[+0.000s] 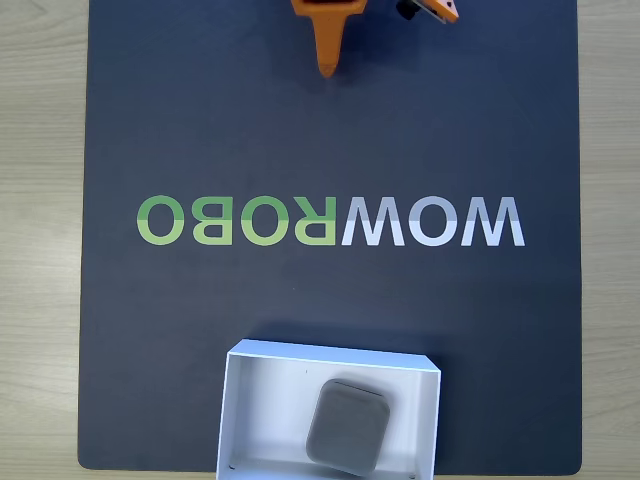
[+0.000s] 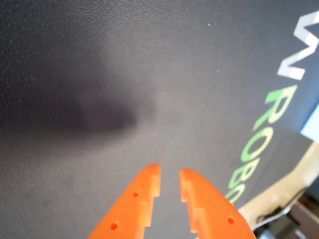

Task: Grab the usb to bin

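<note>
Fixed view: usb (image 1: 346, 425) flat in bin (image 1: 262, 376), slightly tilted.

One usb (image 1: 347, 424), one bin (image 1: 260, 400) holding it, well apart from the tool, one dark mat (image 1: 200, 120) with one printed logo (image 1: 330, 221), one orange gripper (image 2: 170, 178) with two fingers (image 2: 137, 204), one wooden table (image 1: 40, 200) underneath

Bin (image 1: 262, 400): bottom edge of the fixed view cuts off its near wall.
Gripper (image 1: 327, 68): top edge of the fixed view crops all but one orange finger; jaw gap unreadable there.
Fingers (image 2: 132, 206): bases cut by the wrist view's bottom edge.
Lettering (image 2: 271, 117): blurred, right side of the wrist view, partly cropped.
</note>
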